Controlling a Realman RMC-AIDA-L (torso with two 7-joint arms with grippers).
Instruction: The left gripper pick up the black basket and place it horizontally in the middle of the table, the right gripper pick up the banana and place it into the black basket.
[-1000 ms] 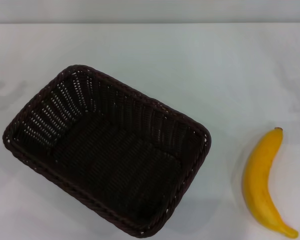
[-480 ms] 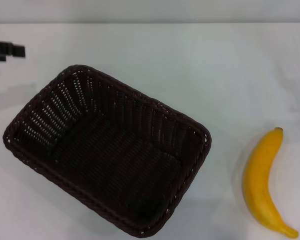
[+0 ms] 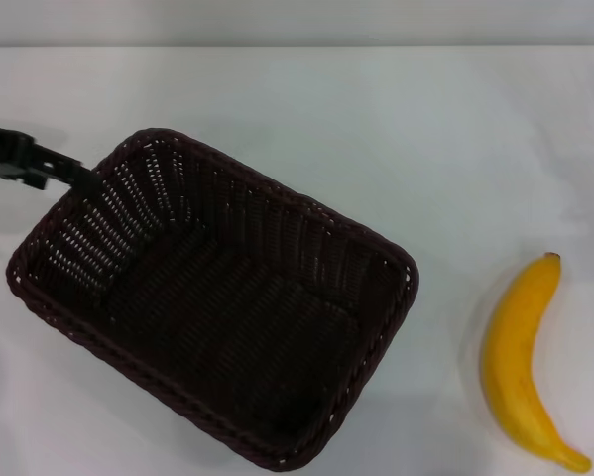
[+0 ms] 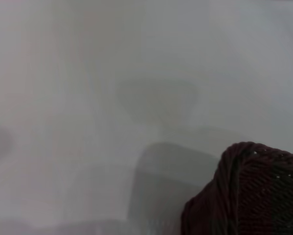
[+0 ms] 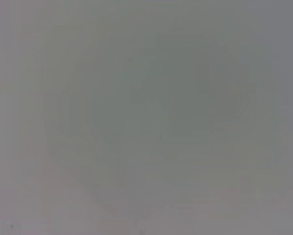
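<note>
Table (image 3: 306, 109), plain white, carries basket (image 3: 212, 302), banana (image 3: 520, 362); left hand (image 3: 78, 178) grip unreadable.

The left hand (image 3: 78, 178) reaches in from the left edge of the head view, on the far left of the scene. Only a slim black finger and a short length of the black arm end show. The finger points right and slightly toward the near side, its tip lying against the far left corner of the black basket (image 3: 217, 307). Whether the hand is parted or closed cannot be made out. The right arm does not appear.
</note>
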